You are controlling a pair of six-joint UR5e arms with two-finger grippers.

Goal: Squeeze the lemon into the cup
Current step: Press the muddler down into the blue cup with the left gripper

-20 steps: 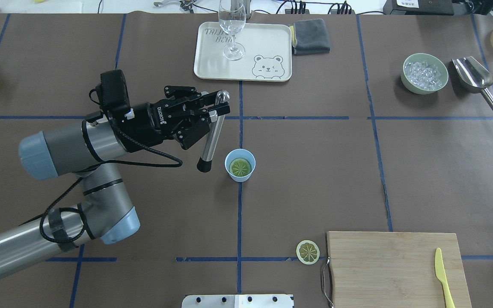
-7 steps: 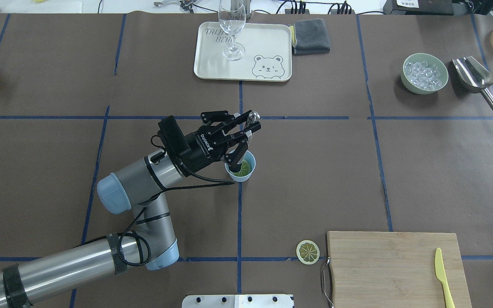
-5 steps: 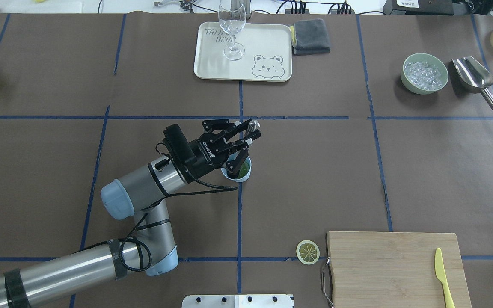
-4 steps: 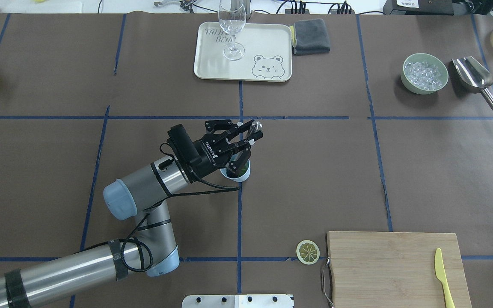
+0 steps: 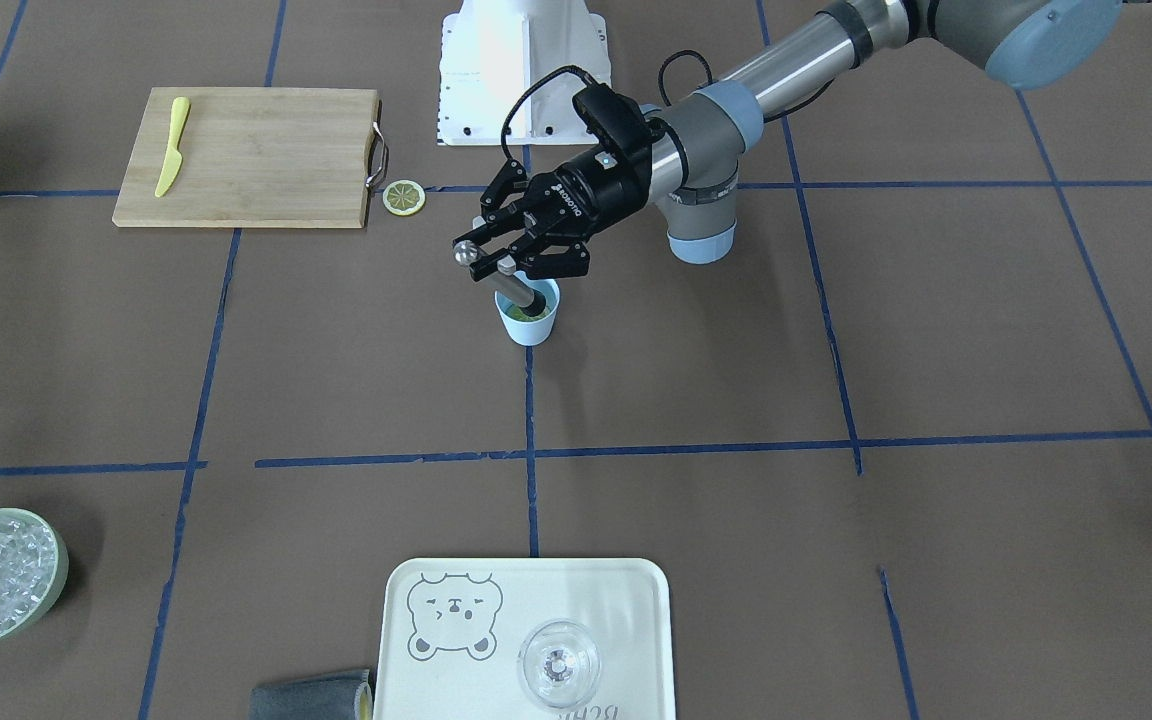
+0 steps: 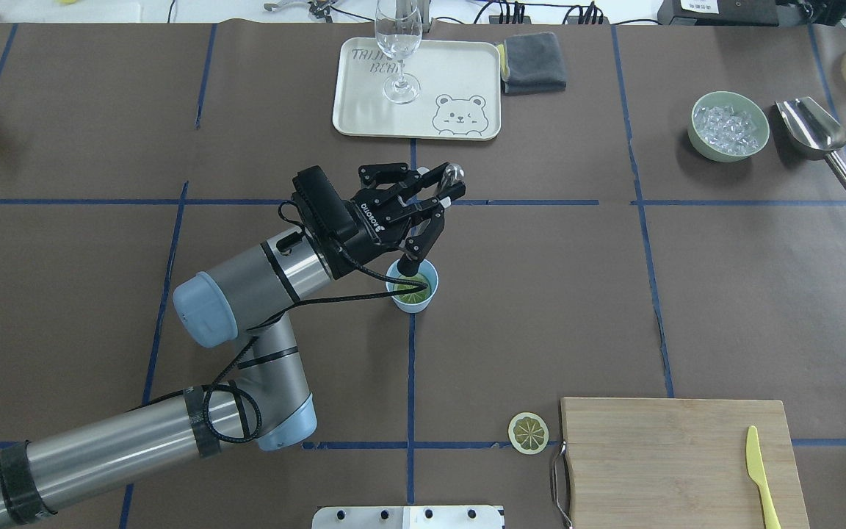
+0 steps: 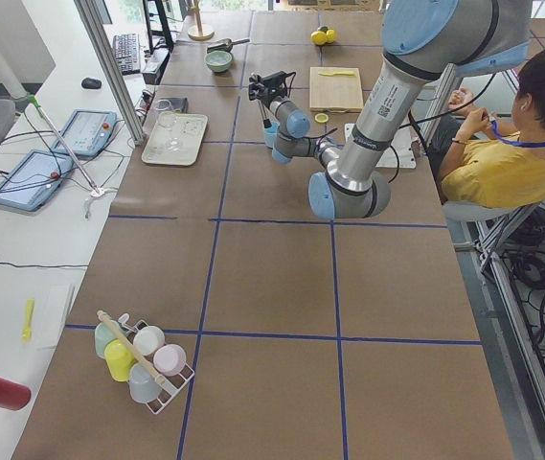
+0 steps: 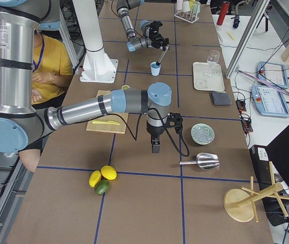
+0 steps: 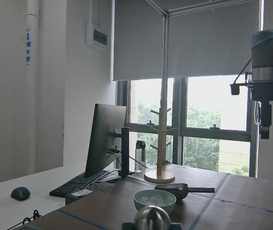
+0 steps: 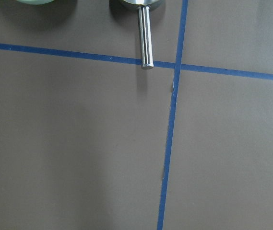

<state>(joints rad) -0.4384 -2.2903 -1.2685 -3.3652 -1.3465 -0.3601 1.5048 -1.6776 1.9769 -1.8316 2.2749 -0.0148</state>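
Inside the cup (image 6: 413, 308), beneath the left fingers (image 6: 429, 224), the lemon (image 6: 417, 296) lies flat on the bottom, cut face up. Those fingers are clenched round a steel muddler (image 6: 413, 258) whose black tip dips past the rim, on or just above the slice. This looks like the pressing step. The next move, I judge, calls for a straight downward push, keeping the cup from tipping or sliding on the bench (image 6: 540, 294). The right fingers (image 8: 156, 149) hang well apart from the left ones; whether clenched or released, I cannot tell.
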